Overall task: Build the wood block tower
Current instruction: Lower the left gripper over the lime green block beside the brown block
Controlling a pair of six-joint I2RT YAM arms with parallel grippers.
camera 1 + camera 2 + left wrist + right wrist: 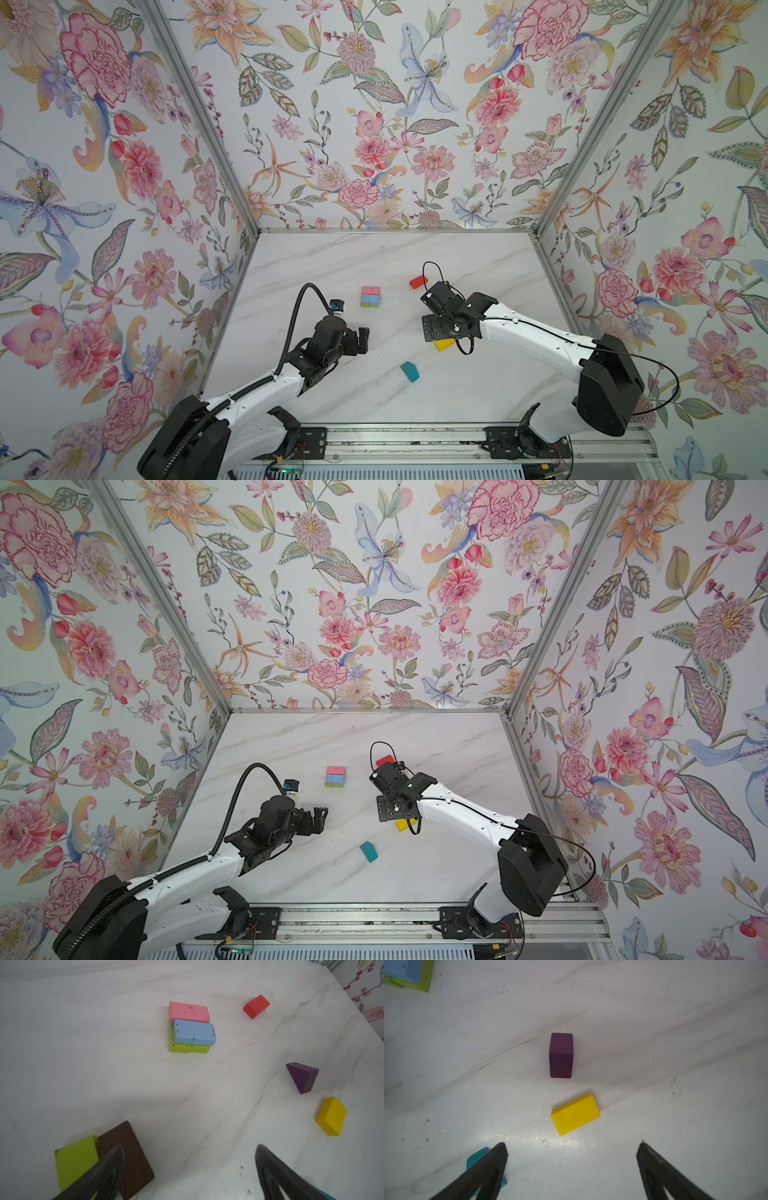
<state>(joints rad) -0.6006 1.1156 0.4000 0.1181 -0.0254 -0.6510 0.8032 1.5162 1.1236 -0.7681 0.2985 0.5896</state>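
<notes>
Near the middle of the worktop (332, 257), in both top views: the tower (370, 296), low, only two layers. On top, a pink block (189, 1012) and a light blue block (194, 1031) side by side and touching, the blue one shifted slightly off the pink one's line. Beneath them, lime green blocks (187, 1049), edges showing along two sides.

Left tool (190, 1149) with fingers wide apart, clamped on nothing, over bare worktop and well short of the tower. Partly hidden behind one finger: a brown block (128, 1157) lying flat, touching a loose lime green block (74, 1161) along one long edge.

Right tool (572, 1146) likewise spread wide and empty, pointing down at the worktop. Ahead of it, in line with the gap between the fingers: a yellow block (575, 1114), flat and turned askew. Beyond that, a purple block (561, 1055), near the yellow but not touching. Partly covered by one finger: a teal block (477, 1159).

From above, yellow block half hidden under the right arm's wrist. Teal block alone, nearer the front edge, between the two arms. Red block (418, 281) farther back, right of the tower and well apart from it, just beside the right wrist.
</notes>
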